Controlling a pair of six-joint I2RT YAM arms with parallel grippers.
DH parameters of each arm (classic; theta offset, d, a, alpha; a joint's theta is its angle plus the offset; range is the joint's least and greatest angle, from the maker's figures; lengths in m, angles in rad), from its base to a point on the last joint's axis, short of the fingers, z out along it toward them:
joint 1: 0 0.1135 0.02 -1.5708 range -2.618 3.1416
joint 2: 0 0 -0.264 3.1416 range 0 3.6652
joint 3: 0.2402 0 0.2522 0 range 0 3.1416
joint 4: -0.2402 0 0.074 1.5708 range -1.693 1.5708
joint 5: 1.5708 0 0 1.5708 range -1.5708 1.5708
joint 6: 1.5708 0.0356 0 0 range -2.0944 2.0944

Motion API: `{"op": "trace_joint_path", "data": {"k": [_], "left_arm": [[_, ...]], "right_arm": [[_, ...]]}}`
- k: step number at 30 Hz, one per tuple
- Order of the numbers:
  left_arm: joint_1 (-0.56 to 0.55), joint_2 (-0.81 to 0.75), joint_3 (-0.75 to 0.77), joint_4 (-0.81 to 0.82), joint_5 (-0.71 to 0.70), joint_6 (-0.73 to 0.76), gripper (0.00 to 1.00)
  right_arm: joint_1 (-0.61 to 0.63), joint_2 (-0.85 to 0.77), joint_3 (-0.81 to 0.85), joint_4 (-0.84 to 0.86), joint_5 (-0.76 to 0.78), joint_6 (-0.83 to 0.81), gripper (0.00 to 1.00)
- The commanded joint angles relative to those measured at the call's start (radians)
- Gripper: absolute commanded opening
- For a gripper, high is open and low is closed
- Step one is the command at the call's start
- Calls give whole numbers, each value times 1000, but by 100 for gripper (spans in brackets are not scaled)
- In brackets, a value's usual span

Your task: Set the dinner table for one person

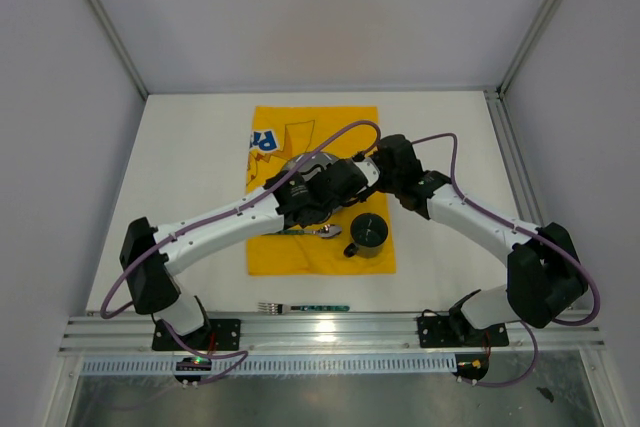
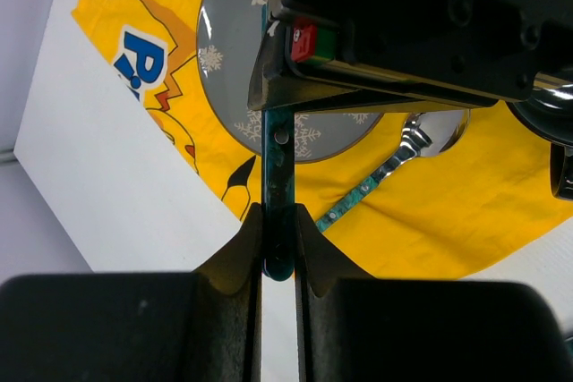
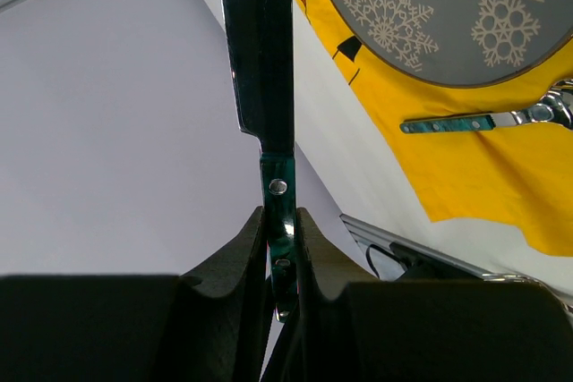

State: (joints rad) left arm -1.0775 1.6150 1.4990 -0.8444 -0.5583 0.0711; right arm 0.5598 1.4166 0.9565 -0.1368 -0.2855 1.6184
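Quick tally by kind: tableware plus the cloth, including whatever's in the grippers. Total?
gray snowflake plate: 1
spoon: 1
fork: 1
knife: 1
black mug: 1
yellow cartoon-printed cloth: 1
Total: 6

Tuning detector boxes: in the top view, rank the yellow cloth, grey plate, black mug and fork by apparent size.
1. Yellow cloth
2. Grey plate, though mostly hidden
3. Black mug and fork: unsure, since the fork is longer and the mug broader.
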Motion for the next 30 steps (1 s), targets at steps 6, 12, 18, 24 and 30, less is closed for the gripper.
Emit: {"op": "trace_joint_path", "data": {"k": [6,12,18,24,30], "left_arm": [[-6,9,-2,-13,49,-19,0],[-6,11,-2,-12,51,-14,0],[-5,-9,-6,-7,20,-4,0],[-6,-20,-8,-21,17,-7,0],[-4,-33,-17,-27,2,-10,0]], "right_arm": [[3,-15,11,89,-27,37,3],[3,-13,8,94,-35,37,3],[3,-10,5,89,-43,38,3],[3,8,24,56,-63,38,7],[3,31,60,-23,-81,18,53]]}}
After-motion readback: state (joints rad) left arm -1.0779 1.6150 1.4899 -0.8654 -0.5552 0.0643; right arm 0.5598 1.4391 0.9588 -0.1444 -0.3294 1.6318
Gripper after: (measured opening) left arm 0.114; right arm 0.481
